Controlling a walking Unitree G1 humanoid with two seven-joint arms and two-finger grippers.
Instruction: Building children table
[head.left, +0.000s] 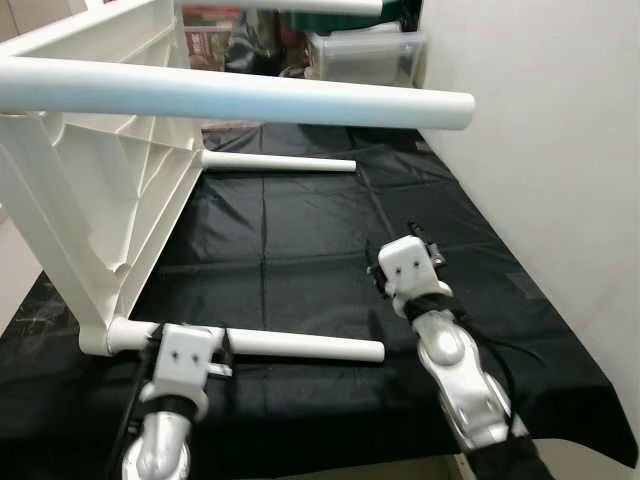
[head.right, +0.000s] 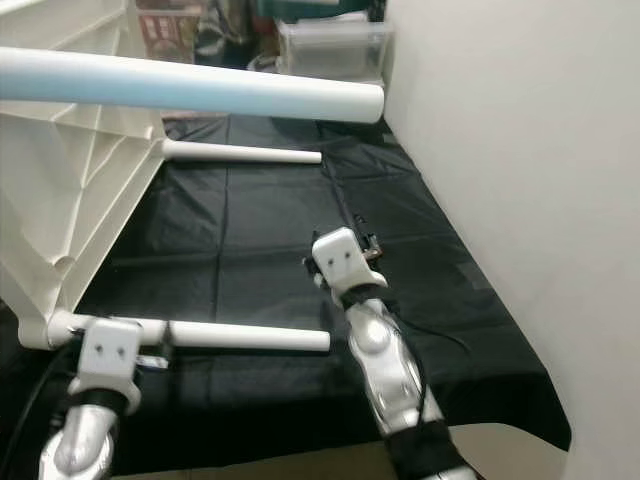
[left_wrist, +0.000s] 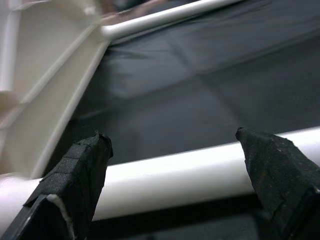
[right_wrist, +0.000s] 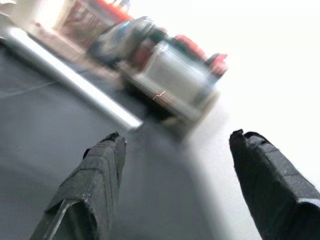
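Four white legs jut sideways from a white plastic children's table tipped on its edge over a black sheet that covers the tabletop. Its ribbed underside faces the robot's right. The nearest upper leg crosses the head views close to the camera. A second upper leg shows at the top edge of the left eye view. A far lower leg lies low along the sheet. The near lower leg runs from the table's bottom corner toward the robot's right.

The left gripper sits at the near lower leg, close to the corner socket. In the left wrist view its two black fingers stand wide apart, with the white tube passing between them. Contact with the tube cannot be made out.

The right gripper hovers over bare sheet to the right of the near lower leg, well apart from the table. Its fingers are spread and hold nothing. The blurred right wrist view looks past them along the sheet toward the far lower leg, a clear storage bin and colourful clutter beyond the tabletop. A pale wall runs along the robot's right.
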